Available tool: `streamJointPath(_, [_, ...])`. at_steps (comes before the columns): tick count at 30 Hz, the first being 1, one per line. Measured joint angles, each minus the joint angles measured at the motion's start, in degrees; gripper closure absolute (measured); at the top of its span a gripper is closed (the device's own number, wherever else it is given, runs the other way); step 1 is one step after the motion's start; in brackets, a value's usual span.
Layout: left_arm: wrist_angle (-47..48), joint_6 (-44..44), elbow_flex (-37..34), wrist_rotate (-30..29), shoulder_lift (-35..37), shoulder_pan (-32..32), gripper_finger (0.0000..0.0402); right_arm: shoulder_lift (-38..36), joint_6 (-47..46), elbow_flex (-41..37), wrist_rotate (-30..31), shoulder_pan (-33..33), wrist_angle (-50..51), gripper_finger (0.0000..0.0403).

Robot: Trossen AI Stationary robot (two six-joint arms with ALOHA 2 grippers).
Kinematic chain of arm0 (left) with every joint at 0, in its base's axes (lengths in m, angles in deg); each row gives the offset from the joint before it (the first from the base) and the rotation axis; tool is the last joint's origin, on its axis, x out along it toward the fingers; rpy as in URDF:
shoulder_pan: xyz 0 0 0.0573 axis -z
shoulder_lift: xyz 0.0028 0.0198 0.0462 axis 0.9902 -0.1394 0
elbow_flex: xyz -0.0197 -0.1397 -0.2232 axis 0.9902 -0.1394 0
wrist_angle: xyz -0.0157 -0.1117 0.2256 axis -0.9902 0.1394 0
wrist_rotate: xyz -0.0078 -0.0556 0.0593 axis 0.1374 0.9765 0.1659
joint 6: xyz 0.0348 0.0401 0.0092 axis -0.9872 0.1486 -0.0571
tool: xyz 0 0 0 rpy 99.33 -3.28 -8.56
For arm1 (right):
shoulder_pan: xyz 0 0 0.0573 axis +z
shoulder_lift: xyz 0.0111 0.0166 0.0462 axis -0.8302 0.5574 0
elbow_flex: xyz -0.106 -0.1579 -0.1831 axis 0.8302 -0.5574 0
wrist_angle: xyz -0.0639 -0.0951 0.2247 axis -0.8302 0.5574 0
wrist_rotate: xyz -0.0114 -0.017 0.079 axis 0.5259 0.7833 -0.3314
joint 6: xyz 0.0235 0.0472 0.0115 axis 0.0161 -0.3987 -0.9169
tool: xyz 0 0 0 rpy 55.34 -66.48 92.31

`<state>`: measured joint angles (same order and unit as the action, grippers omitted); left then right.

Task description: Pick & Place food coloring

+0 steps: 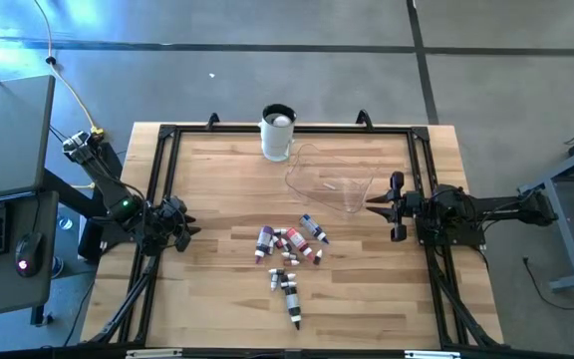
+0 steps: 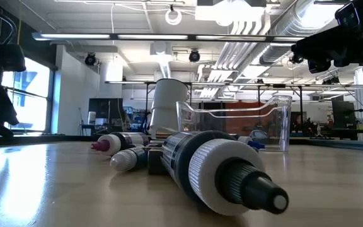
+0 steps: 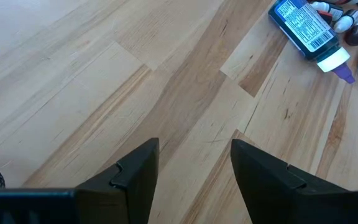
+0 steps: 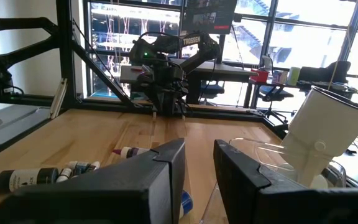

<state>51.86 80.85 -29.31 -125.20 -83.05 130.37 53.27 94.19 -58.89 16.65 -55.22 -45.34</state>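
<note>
Lying in a loose cluster at the middle of the wooden desk (image 1: 217,299), the food coloring bottles (image 1: 289,249) rest on their sides, one dark bottle (image 1: 291,301) stretched out nearest the front edge. Behind them a clear bowl (image 1: 332,179) sits tipped just beside a tall white cup (image 1: 278,133). The right tool (image 1: 387,206), parted and empty, hovers close by the bowl's near side. The left tool (image 1: 189,227), also parted and empty, waits well apart from the bottles.

food coloring (image 1: 289,251): exact count unclear | clear bowl (image 1: 335,181): edges faint
</note>
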Motion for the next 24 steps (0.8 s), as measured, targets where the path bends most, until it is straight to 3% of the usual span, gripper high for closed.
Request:
streamJointPath(8, [-0.92,0.09,-0.02,-1.82,0.01,0.0,0.0202,0.0,0.0,0.0,0.02,0.01,0.01,0.0324])
streamJointPath(12, [-2.05,-2.71,-0.01,-14.78,0.0,0.02,0.0202,-0.01,0.0,0.0,0.01,0.0,0.02,0.0324])
streamJointPath(16, [-9.5,-0.86,0.0,-33.35,0.0,0.02,0.0202,0.0,0.0,0.0,0.02,0.0,0.02,0.0324])
streamJointPath(19, [-12.1,-7.58,0.92,-46.65,0.0,0.0,0.0202,0.0,0.0,0.0,0.0,0.01,0.02,0.0324])
streamJointPath(24, [-12.79,-14.68,3.44,-46.93,0.0,0.0,0.0202,0.0,0.0,0.0,0.0,0.0,0.02,0.0324])
